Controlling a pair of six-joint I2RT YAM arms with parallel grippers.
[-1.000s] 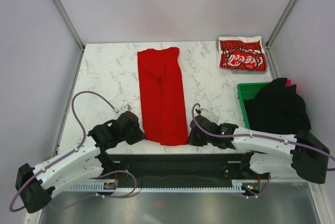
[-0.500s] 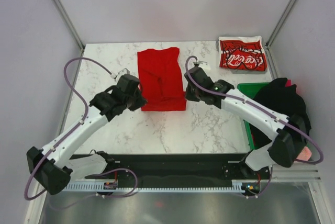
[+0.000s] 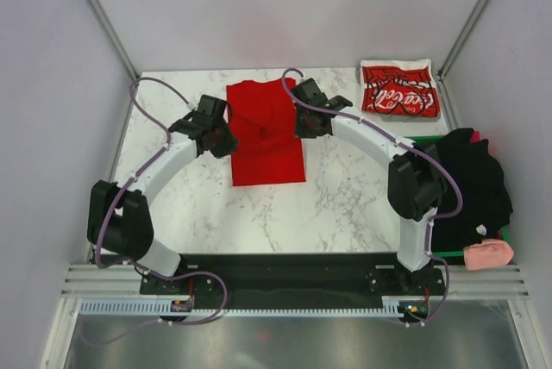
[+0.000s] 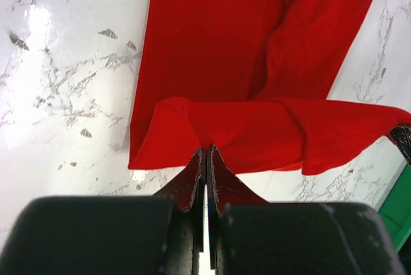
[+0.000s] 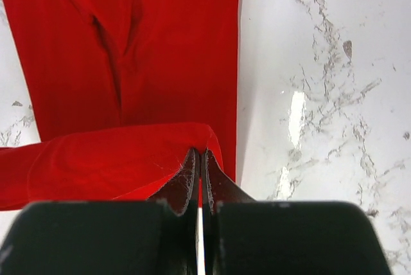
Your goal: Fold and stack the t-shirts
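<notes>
One printed shirt (image 3: 399, 90) lies folded at the bench's (image 3: 345, 197) far-right corner; left gripper (image 4: 205, 156) and right gripper (image 5: 199, 156) each pinch the plain shirt's (image 3: 266, 149) lifted edge, mid-fold at centre back; stacking remains.

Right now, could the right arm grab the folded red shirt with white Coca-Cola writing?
Probably not yet: the right gripper is shut on the plain red cloth t-shirt. The Coca-Cola shirt lies close by, with only marble tabletop between.

There are two t-shirts, one plain red t-shirt (image 3: 267, 140) left of the one green bin (image 4: 401, 217) and one Coca-Cola t-shirt (image 3: 399, 90) behind it, with one black garment (image 3: 461, 179) in it and one pink cloth (image 3: 487, 254) at its near corner.
</notes>
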